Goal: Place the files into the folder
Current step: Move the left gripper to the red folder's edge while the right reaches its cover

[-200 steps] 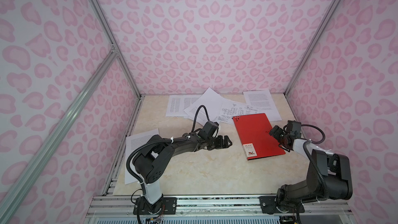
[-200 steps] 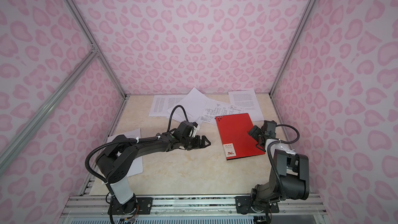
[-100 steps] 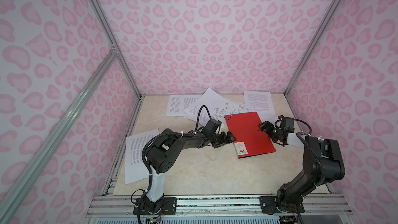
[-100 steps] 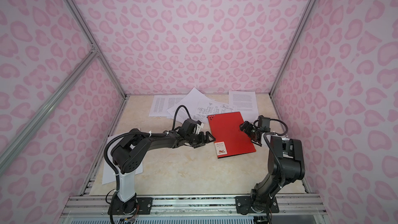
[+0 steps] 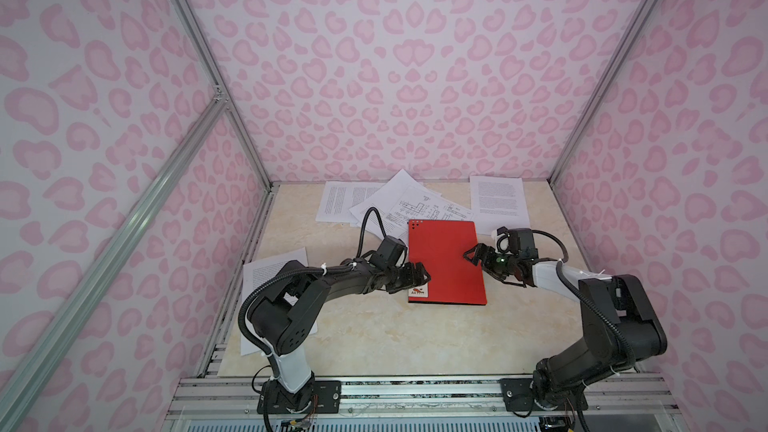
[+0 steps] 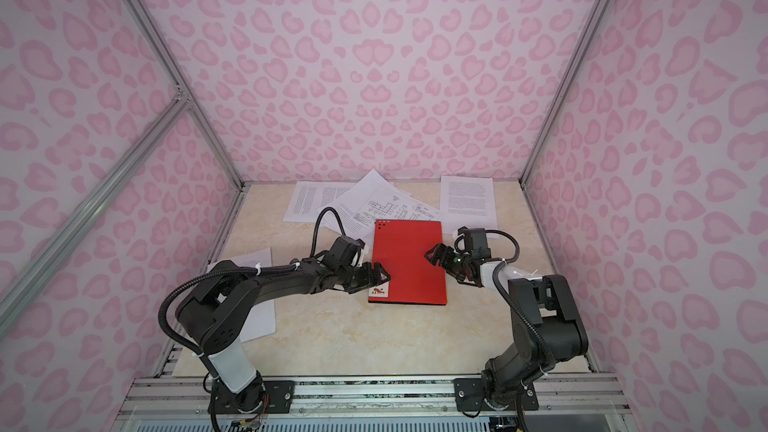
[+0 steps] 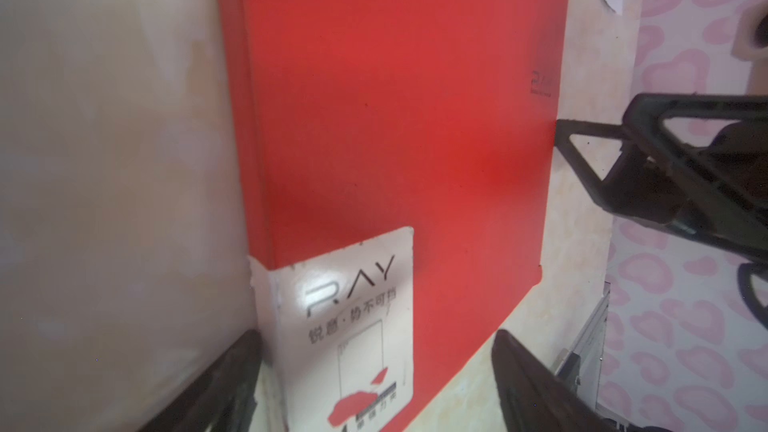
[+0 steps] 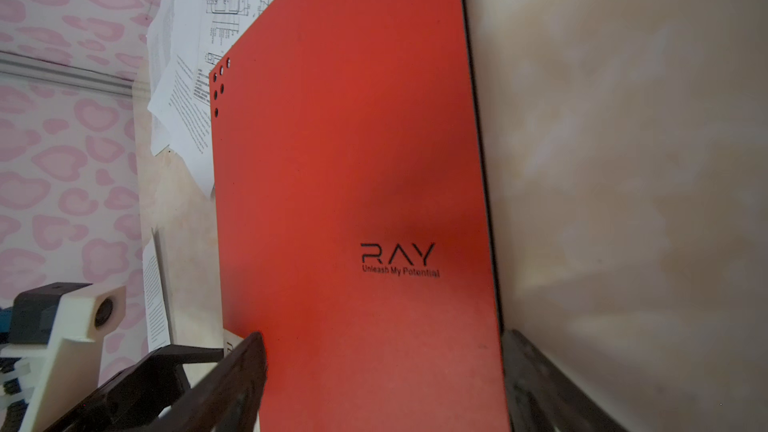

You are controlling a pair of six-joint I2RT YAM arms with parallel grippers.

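The red folder [image 5: 446, 259] [image 6: 409, 261] lies shut and flat mid-table, its white label at the near left corner. My left gripper [image 5: 421, 278] [image 6: 380, 276] is open at that corner, and in the left wrist view its jaws [image 7: 376, 351] straddle the label on the folder [image 7: 395, 118]. My right gripper [image 5: 470, 253] [image 6: 432, 255] is open at the right edge, low over the cover; in its wrist view [image 8: 382, 342] one finger is over the folder [image 8: 353, 180] and the other beyond its edge. The files lie loose: a text sheet [image 5: 340, 201], a drawing sheet [image 5: 419, 205] and another text sheet [image 5: 498, 201] behind the folder.
One more sheet [image 5: 274, 272] [image 6: 245, 261] lies at the left, partly under my left arm. Pink patterned walls [image 5: 415, 76] close the table on three sides. A metal rail [image 5: 415, 384] runs along the front. Bare tabletop [image 5: 415, 338] shows in front of the folder.
The folder has slid left and turned square to the table as my right gripper came in from the right. The label corner has slid to my left gripper, which has moved slightly left, its jaws slightly narrower.
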